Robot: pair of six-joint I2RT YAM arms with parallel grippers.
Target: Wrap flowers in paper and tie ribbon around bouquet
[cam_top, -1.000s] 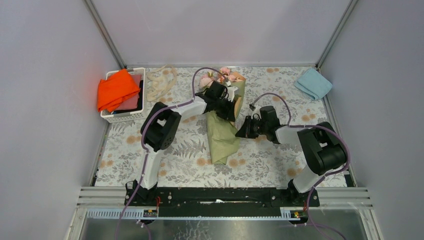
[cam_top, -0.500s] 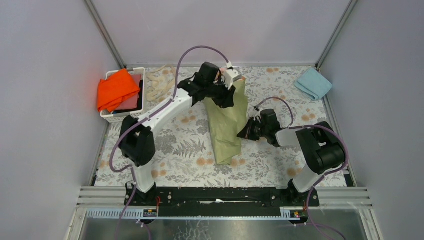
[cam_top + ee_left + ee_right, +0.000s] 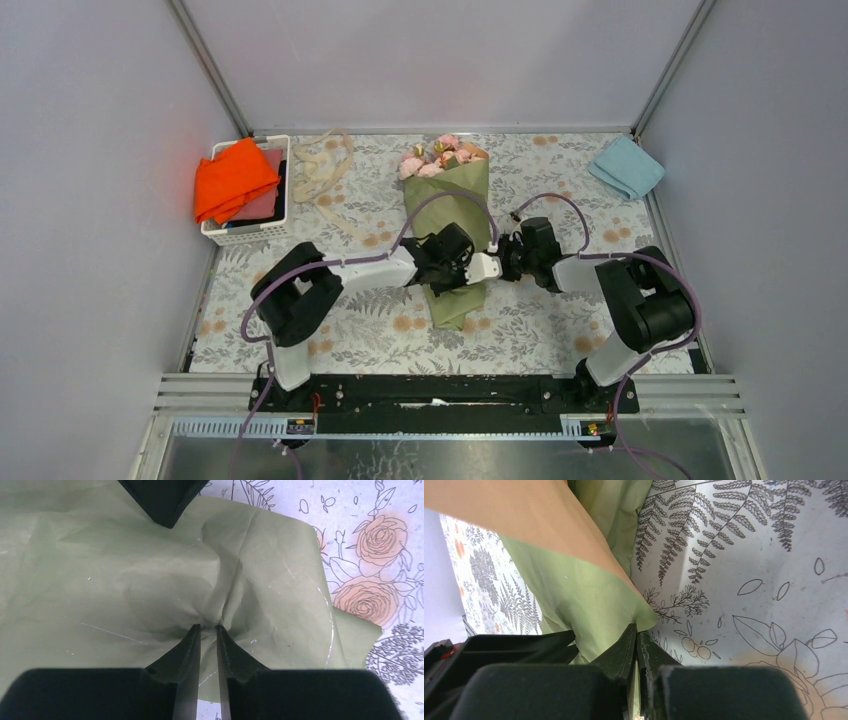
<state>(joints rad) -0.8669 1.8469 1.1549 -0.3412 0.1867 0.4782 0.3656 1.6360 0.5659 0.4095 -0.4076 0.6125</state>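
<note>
The bouquet (image 3: 452, 215) lay lengthwise near the middle of the bench (image 3: 350, 310), its pale pink flowers (image 3: 440, 158) at the far end and its narrow tip pointing toward the arm bases; the paper (image 3: 462, 195) showed its olive face outward, wrapped as a cone around the stems; both arms reached low over the cone's lower half, the left arm (image 3: 375, 270) from the left and the right arm (image 3: 570, 270) from the right, their wrists almost meeting above it; in the left wrist view the left fingers (image 3: 194, 640) stood narrow, only a slim gap between the tips, pinching a puckered fold of the olive paper, with creases fanning out from that spot; in the right wrist view the right fingers (image 3: 630, 642) were nearly closed on a corner of the same sheet, a sliver of green showing between them, while the peach face (image 3: 524, 515) of the paper showed above, folded over the olive; the ribbon (image 3: 325, 165) lay loose in loops on the bench at the far left, just beside a white basket (image 3: 250, 232) and apart from the bouquet; an orange cloth (image 3: 235, 178) sat on that basket; a light blue cloth (image 3: 626, 167) lay folded in the far right corner.
</note>
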